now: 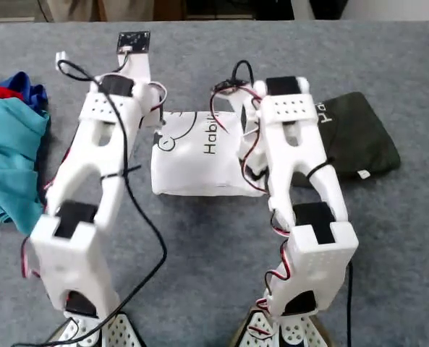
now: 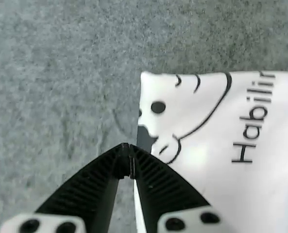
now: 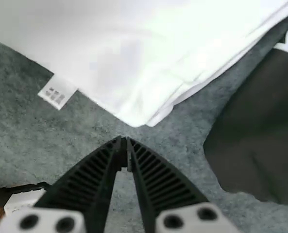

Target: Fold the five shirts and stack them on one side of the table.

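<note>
A folded white shirt (image 1: 196,163) with black print lies in the middle of the grey table between my two arms. My left gripper (image 2: 129,161) is shut, its tips touching at the shirt's (image 2: 216,145) left edge beside the printed face. My right gripper (image 3: 123,145) is shut too, over bare table just off a corner of the white shirt (image 3: 148,53), with nothing between its fingers. A folded black shirt (image 1: 359,137) lies right of the white one, close to my right arm (image 1: 294,123). A loose heap of teal, blue and red shirts (image 1: 8,155) lies at the table's left edge.
Grey carpet-like cloth (image 1: 214,246) covers the whole table. A black cable (image 1: 145,217) loops across it in front of the white shirt. A white care label (image 3: 56,93) sticks out from the white shirt's edge. The black shirt (image 3: 260,136) lies close beside my right gripper.
</note>
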`<move>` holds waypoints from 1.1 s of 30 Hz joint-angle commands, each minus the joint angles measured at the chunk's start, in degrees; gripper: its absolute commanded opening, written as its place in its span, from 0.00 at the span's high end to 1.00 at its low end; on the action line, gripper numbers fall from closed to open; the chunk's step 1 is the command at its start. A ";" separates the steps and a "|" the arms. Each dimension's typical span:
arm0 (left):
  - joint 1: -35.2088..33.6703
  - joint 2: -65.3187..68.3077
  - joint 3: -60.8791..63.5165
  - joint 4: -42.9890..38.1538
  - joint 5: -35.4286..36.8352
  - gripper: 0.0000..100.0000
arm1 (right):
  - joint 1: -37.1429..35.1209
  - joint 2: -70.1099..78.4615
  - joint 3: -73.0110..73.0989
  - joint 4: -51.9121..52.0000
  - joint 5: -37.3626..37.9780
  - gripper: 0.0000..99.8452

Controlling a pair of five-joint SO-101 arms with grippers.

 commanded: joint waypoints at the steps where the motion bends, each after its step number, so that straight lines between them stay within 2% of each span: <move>1: 0.70 5.67 -14.24 3.25 1.05 0.98 | -0.04 -2.95 3.30 -4.22 -0.79 1.00; 10: 1.23 22.55 -34.99 10.20 1.14 0.98 | 0.04 3.91 17.98 -23.74 -0.79 1.00; 20: 0.53 38.55 -50.64 12.57 2.20 0.98 | 1.01 5.49 16.48 -23.30 -0.79 1.00; 28: 3.08 36.00 -76.40 29.45 3.16 0.98 | 0.84 5.49 16.48 -24.53 -2.81 1.00; 33: 6.86 35.65 -69.98 29.10 3.52 0.98 | 0.84 5.58 16.48 -24.53 -2.81 1.00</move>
